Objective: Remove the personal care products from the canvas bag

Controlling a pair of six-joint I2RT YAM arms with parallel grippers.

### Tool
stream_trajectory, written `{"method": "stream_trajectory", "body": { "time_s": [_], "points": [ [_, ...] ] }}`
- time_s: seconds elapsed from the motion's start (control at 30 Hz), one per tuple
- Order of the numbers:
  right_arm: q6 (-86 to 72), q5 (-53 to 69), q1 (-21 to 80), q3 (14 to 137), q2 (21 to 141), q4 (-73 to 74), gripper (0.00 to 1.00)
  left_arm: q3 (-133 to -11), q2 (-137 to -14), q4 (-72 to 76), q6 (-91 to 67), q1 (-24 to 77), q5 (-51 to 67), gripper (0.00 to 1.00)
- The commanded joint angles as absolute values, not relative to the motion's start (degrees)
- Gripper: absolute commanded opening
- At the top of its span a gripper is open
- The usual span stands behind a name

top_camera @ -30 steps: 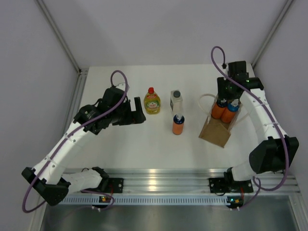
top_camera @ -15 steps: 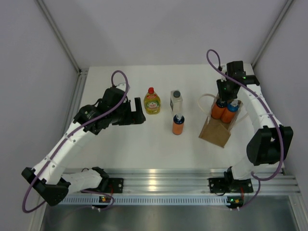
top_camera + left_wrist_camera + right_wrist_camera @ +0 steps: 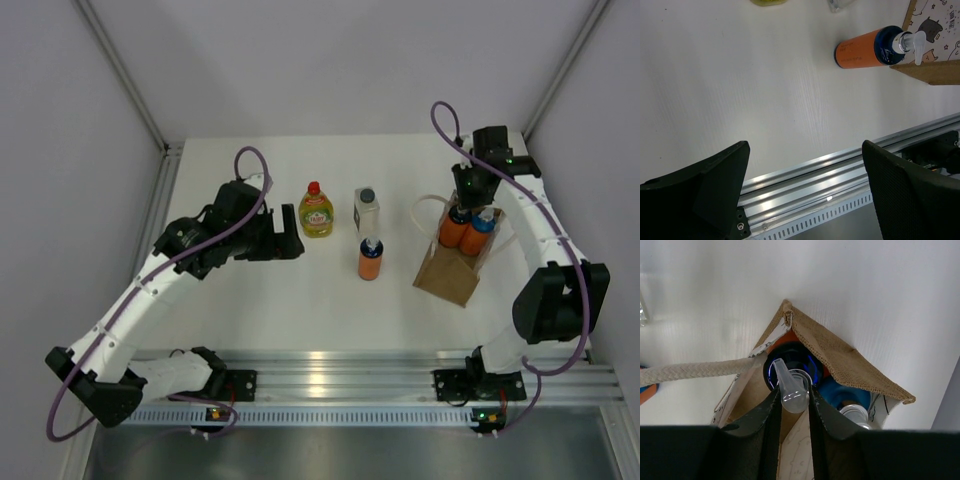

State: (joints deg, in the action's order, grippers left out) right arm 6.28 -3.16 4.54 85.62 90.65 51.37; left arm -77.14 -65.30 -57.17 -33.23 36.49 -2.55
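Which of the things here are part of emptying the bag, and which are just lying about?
Job: canvas bag; pump bottle inside it; right gripper, shut on that bottle; second blue-topped bottle beside it; orange bottle, yellow-green bottle and whitish bottle standing out on the table.

Lying about: aluminium rail; purple cables.

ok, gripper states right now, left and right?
Left gripper: open, holding nothing.
Right gripper: shut on the pump top of an orange bottle inside the canvas bag.
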Motion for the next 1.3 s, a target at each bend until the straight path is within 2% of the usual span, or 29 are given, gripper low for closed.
{"method": "stream_trajectory", "body": {
  "time_s": [0.0, 0.17, 0.2, 0.37, 0.6, 0.77, 0.87, 1.27],
  "points": [
    [6.5, -2.0, 3.3, 87.4, 90.4, 47.7, 0.22, -79.4, -65.9, -56.4, -31.5, 36.7, -0.3, 0.98],
    [6.4, -2.0, 3.1, 85.9, 89.7, 46.6, 0.14, -80.8, -66.6, -56.4, -30.3, 36.7, 3.7, 0.98],
    [6.3, -2.0, 3.0, 85.8, 89.6, 46.5, 0.10, -80.9, -66.7, -56.4, -30.1, 36.7, 4.0, 0.98],
    [5.8, -1.7, 2.5, 86.0, 88.7, 45.8, 0.00, -80.9, -67.1, -55.3, -30.0, 37.2, 7.4, 0.98],
    [3.8, -0.4, 2.0, 85.3, 86.1, 43.9, 0.00, -79.9, -66.4, -51.8, -30.4, 37.8, 12.0, 0.98],
    [3.6, 1.4, 1.8, 83.8, 86.4, 43.2, 0.03, -79.5, -66.7, -51.7, -31.0, 37.9, 11.3, 0.98],
    [3.8, 2.2, 1.8, 82.9, 86.7, 42.8, 0.00, -79.0, -66.5, -51.7, -31.2, 37.9, 10.7, 0.98],
    [2.8, 2.2, 1.9, 86.1, 82.7, 43.2, 0.00, -78.7, -66.7, -51.7, -31.6, 37.9, 9.5, 0.98]
  ]
}}
